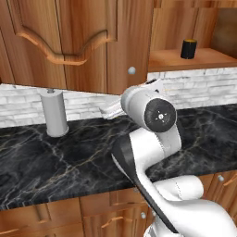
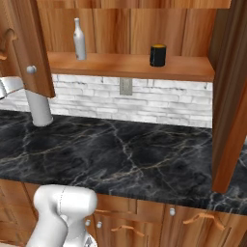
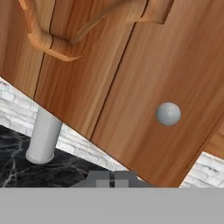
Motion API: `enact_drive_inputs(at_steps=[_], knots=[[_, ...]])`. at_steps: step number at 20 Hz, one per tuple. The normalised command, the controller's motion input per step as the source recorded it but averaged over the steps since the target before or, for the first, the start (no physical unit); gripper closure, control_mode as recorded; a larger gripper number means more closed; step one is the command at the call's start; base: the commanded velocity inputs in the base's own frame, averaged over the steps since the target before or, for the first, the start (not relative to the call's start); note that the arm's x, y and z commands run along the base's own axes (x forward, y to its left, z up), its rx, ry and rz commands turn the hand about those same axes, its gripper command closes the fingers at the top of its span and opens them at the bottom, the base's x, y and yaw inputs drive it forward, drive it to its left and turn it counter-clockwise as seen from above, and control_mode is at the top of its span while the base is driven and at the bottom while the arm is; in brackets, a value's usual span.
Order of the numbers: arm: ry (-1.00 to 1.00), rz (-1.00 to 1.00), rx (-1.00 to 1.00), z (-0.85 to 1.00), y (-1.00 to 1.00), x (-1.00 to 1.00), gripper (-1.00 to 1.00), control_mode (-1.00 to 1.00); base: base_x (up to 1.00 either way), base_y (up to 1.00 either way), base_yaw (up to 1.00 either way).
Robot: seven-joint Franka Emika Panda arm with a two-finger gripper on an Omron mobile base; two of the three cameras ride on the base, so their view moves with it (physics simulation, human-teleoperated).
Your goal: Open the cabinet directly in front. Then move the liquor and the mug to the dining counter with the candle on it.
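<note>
- Reddish-brown wooden cabinet (image 2: 130, 29) on the wall above the table, both doors swung out, inner shelf (image 2: 130, 66) exposed.
- Left door (image 1: 88, 41) with curved raised panel and round silver knob (image 1: 132, 70) at its lower edge; right door (image 2: 231, 96) seen edge-on at the right of the right base view.
- Slim whitish-grey liquor bottle (image 2: 79, 39) upright at the left end of the shelf, well apart from the mug.
- Black mug (image 2: 157, 55) with yellow-orange inside upright near the shelf's middle; seen also in the left base view, on the shelf to the right of the open door.
- Black marble table (image 2: 120, 149) with pale veins below, white brick backsplash (image 2: 144, 101) behind it, grey wall outlet (image 2: 126, 86) set into the brick.
- Grey paper-towel cylinder (image 1: 54, 113) standing on the table at the left, near the backsplash.
- Wooden drawer fronts (image 2: 144, 222) with small knobs under the table edge.
- Hand (image 3: 111, 177) low in front of the left door, just below and to the left of the knob in the hand view, fingertips (image 3: 99, 178) pressed together, pinching nothing, not touching the knob.
- White arm (image 1: 152, 139) rising from the lower right of the left base view, wrist reaching toward the door's lower edge.
</note>
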Motion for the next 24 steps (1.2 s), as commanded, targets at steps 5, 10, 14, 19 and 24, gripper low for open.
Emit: enact_drive_inputs(at_steps=[5, 10, 14, 19, 24], knots=[[0.0, 0.0, 0.0, 0.08, -0.04, -0.68, 1.0, -1.0, 0.0, 0.0, 0.0], [-0.01, 0.0, 0.0, 0.51, -0.36, -0.53, 1.0, -1.0, 0.0, 0.0, 0.0], [0.0, 0.0, 0.0, 0.4, -0.4, -0.23, -1.0, -1.0, 0.0, 0.0, 0.0], [0.0, 0.0, 0.0, 0.17, -0.42, -0.08, -1.0, -1.0, 0.0, 0.0, 0.0], [0.0, 0.0, 0.0, 0.05, -0.56, -0.04, -1.0, -1.0, 0.0, 0.0, 0.0]])
